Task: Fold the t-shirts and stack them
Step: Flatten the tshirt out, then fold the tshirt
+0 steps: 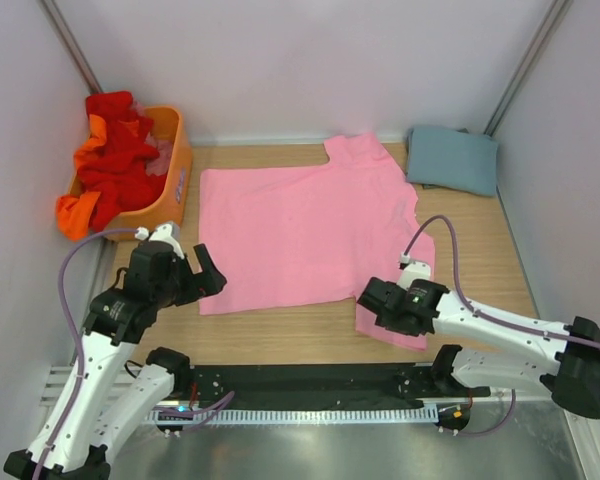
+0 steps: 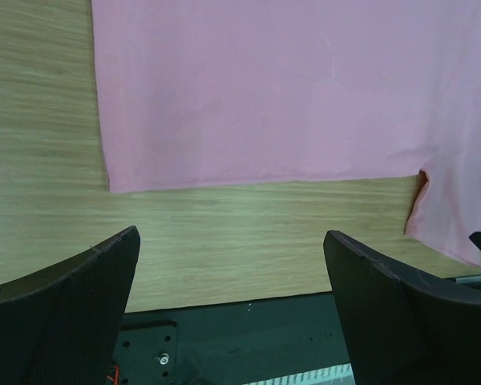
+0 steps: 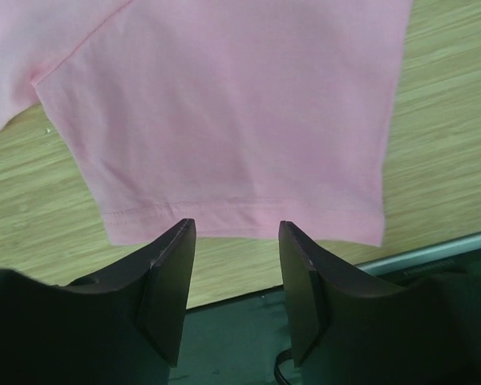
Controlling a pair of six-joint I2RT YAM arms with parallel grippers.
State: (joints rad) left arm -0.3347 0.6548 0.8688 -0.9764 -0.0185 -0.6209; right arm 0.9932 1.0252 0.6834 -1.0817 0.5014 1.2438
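Folding the flat pink t-shirt [image 1: 300, 235] seems only starting: the right gripper [image 3: 236, 228], narrowly open and empty at the near sleeve [image 3: 240, 152], should pinch its hem, while the left gripper [image 2: 231, 237] is wide open.

The counter [image 1: 280, 335] is light wood, with a black strip [image 1: 310, 385] along its near edge. A light pink t-shirt [image 1: 300, 230] lies spread flat across its middle, one sleeve toward the far wall, the other close to the near edge. A folded grey-blue t-shirt [image 1: 452, 160] sits in the far right corner, just beside the pink one. An orange basket [image 1: 173, 190] stands at the far left.
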